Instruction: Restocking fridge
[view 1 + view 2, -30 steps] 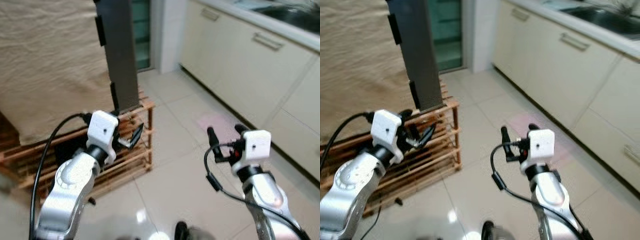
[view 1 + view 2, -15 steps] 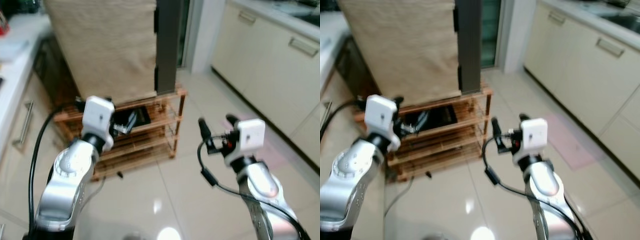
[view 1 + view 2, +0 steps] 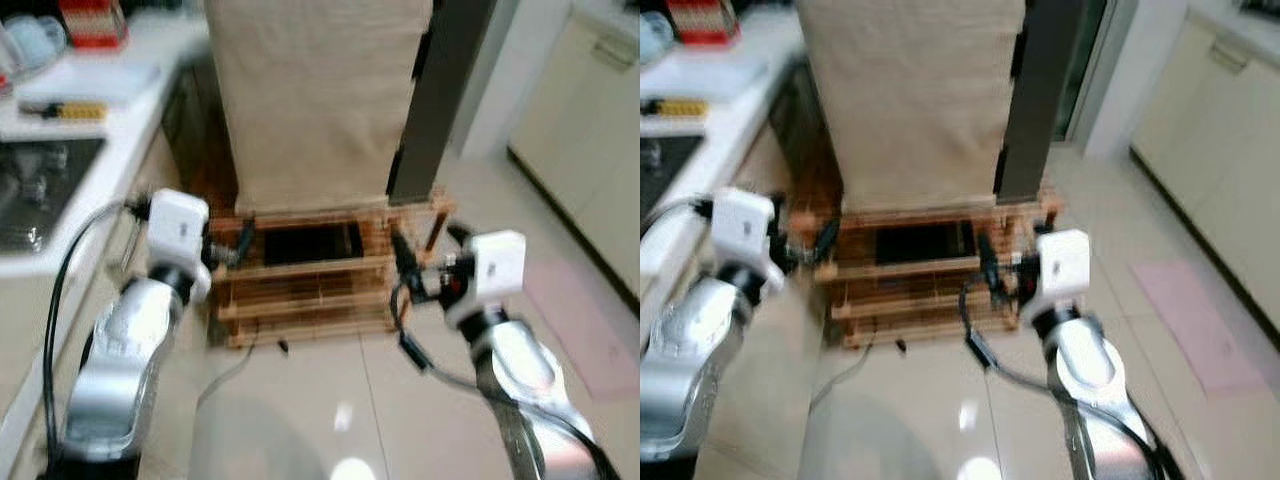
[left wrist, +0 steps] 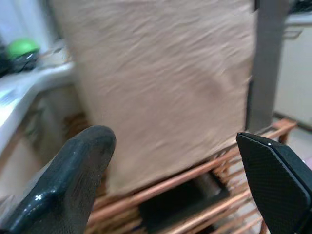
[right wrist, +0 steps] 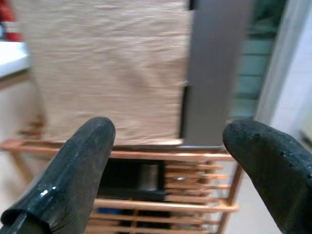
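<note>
A tall unit draped in beige cloth (image 3: 310, 100), with a dark grey side panel (image 3: 440, 100), stands on a low wooden rack (image 3: 310, 268) straight ahead. My left gripper (image 3: 232, 250) is raised in front of the rack's left end, open and holding nothing. My right gripper (image 3: 427, 248) is raised before the rack's right end, also open and holding nothing. In the left wrist view the left gripper (image 4: 170, 146) frames the cloth and the rack. In the right wrist view the right gripper (image 5: 168, 136) frames the cloth, the grey panel (image 5: 214, 68) and the rack (image 5: 146, 156).
A white counter (image 3: 100, 120) with a dark hob (image 3: 40, 190), a red box (image 3: 90, 20) and a small yellow item (image 3: 75, 110) runs along the left. Cream cabinets (image 3: 600, 150) line the right. A pink mat (image 3: 580, 320) lies on the glossy tiled floor. A dark object (image 3: 305, 243) sits on the rack's shelf.
The camera has swung left: the cloth-draped unit and rack now sit centred, and the left counter has come into view. Both arms keep the same raised pose, fingers still apart.
</note>
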Tool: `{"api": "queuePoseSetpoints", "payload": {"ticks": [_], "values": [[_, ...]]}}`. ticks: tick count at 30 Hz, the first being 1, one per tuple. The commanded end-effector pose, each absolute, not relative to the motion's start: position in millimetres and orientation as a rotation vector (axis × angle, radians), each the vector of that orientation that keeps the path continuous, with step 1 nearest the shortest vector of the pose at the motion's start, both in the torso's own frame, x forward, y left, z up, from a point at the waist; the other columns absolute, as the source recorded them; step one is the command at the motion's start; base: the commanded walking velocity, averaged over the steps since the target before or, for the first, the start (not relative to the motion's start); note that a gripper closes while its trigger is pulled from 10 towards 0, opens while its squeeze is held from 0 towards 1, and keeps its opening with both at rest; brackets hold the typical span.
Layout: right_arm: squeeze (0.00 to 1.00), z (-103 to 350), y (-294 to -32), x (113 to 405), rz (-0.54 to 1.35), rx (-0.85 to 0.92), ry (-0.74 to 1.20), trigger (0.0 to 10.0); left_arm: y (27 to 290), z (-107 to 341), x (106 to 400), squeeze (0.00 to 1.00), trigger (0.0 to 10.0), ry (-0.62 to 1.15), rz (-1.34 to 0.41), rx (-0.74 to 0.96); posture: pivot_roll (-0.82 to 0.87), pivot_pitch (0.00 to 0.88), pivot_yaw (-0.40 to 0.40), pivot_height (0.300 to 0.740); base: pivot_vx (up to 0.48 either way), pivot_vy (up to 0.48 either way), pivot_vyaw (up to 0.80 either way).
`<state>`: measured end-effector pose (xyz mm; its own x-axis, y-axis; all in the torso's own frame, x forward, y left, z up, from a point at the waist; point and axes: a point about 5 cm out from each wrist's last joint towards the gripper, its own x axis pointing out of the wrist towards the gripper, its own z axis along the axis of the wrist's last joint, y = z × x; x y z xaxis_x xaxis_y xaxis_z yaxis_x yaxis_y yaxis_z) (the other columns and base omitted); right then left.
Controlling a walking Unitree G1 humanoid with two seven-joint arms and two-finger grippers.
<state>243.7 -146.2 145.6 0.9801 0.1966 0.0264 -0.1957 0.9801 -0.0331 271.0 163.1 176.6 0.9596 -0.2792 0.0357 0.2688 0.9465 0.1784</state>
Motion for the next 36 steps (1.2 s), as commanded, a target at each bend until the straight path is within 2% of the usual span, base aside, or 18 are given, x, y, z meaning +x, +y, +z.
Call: {"api": "queuePoseSetpoints", "payload": {"ticks": [1, 19, 21, 27, 36], "values": [[0.0, 146.9, -152.9, 243.6, 0.168, -0.04, -0.031, 10.0, 157.2, 175.6, 270.8, 0.0, 10.0, -0.055, -0.304, 0.17, -0.01, 0.0, 0.011, 0.74, 0.356, 0.0, 0.0], [0.0, 152.0, -151.2, 246.7, 0.186, -0.077, -0.058, 10.0, 164.7, 171.3, 269.6, 0.0, 10.0, -0.063, -0.211, 0.115, -0.01, 0.0, -0.013, 0.74, 0.35, 0.0, 0.0], [0.0, 149.1, -149.9, 243.6, 0.206, -0.082, -0.051, 10.0, 164.5, 175.9, 264.1, 0.0, 10.0, -0.108, -0.237, 0.079, -0.01, 0.0, -0.016, 0.74, 0.0, 0.0, 0.0], [0.0, 145.9, -149.3, 238.8, 0.24, -0.058, -0.041, 10.0, 159.5, 180.6, 254.9, 0.0, 10.0, -0.153, -0.352, 0.111, 0.01, 0.0, -0.03, 0.74, 0.0, 0.0, 0.0], [0.0, 143.9, -146.7, 239.0, 0.255, -0.057, -0.035, 10.0, 161.8, 184.2, 261.2, 0.0, 10.0, -0.168, -0.356, 0.15, 0.01, 0.0, -0.035, 0.74, 0.0, 0.26, 0.0]]}}
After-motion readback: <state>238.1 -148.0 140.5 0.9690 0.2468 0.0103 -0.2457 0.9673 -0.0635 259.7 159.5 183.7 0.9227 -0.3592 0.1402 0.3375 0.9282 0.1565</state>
